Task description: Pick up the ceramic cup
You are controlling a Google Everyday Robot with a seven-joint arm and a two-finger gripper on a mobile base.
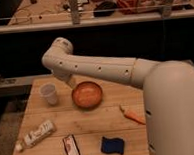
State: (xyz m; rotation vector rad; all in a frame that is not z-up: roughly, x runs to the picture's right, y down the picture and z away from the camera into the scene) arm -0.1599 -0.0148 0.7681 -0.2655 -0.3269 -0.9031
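Observation:
The ceramic cup point(49, 94) is small, whitish and upright on the left part of the wooden table point(108, 119). My white arm reaches in from the right, bends at an elbow above the table's back left, and turns down. The gripper point(70, 82) hangs at its end, well above the table between the cup and the orange bowl point(87, 94), a short way right of the cup. The arm covers most of it.
A white tube-like bottle point(37, 135) lies at the front left. A whitish flat packet point(71, 149) with dark edges and a blue sponge point(111, 144) lie near the front edge. A carrot point(132, 115) lies on the right. A cluttered shelf runs behind the table.

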